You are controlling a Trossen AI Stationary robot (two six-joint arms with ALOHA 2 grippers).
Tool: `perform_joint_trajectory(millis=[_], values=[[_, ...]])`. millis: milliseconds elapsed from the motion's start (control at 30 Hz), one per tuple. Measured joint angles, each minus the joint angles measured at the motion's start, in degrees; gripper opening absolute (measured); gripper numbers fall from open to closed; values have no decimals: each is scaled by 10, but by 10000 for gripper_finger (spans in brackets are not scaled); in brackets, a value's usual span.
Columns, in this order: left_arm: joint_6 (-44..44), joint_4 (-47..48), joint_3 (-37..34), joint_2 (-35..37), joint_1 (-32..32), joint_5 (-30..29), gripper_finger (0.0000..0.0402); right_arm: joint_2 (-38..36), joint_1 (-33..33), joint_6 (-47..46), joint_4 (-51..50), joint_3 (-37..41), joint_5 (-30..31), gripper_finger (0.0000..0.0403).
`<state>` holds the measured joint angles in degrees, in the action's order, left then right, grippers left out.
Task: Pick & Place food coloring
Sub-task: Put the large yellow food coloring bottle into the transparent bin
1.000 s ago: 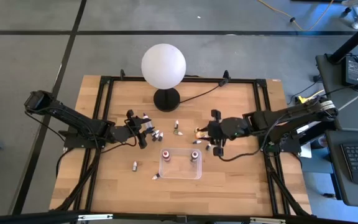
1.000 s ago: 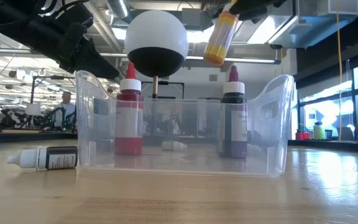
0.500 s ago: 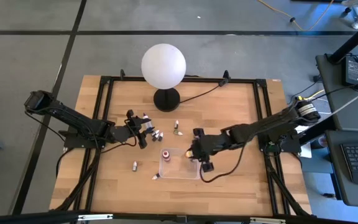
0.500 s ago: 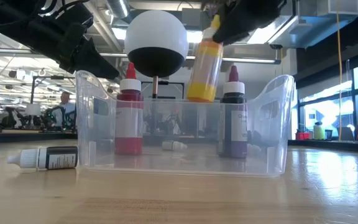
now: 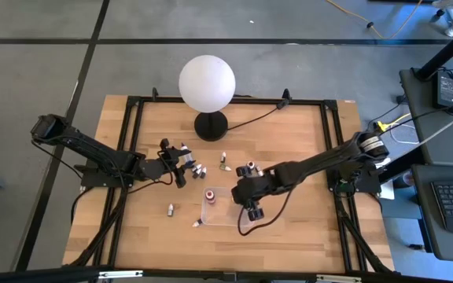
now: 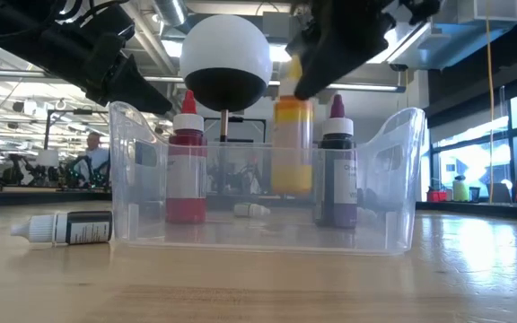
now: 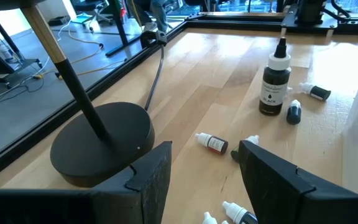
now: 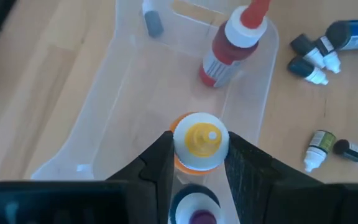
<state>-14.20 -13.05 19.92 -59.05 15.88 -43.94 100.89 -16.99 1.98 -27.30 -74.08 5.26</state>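
Yellow food coloring bottle held upright inside the tray, release pending.

Near the low camera, the clear tray (image 6: pixel 393 170) holds a red bottle (image 6: pixel 185 166) at 9 o'clock and a dark purple bottle (image 6: pixel 336 166) at 3 o'clock. Between them the right gripper (image 8: pixel 196 163) pinches the yellow bottle (image 6: pixel 293 144) at its cap, jaws partly closed. Risk: opening too high, or grazing the purple neighbour, could topple either bottle. The yellow base is still above the floor. Farther off at 9 o'clock, the left gripper (image 7: pixel 205 168) waits, jaws apart and empty, near loose small bottles (image 7: pixel 213 143); their colours are hard to read.
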Motion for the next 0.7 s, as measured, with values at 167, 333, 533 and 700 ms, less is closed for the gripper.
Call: perform_joint_trajectory(millis=[167, 333, 533, 700], values=[[0, 0, 0, 0, 0, 1, 182, 1, 0, -1, -1, 0, 7, 126], [0, 0, 0, 0, 0, 1, 182, 1, 0, -2, -2, 3, 7, 127], [0, 0, 0, 0, 0, 1, 182, 0, 0, 0, -2, 8, 7, 128], [0, 0, 0, 0, 0, 1, 182, 1, 0, 9, -3, 8, 7, 128]])
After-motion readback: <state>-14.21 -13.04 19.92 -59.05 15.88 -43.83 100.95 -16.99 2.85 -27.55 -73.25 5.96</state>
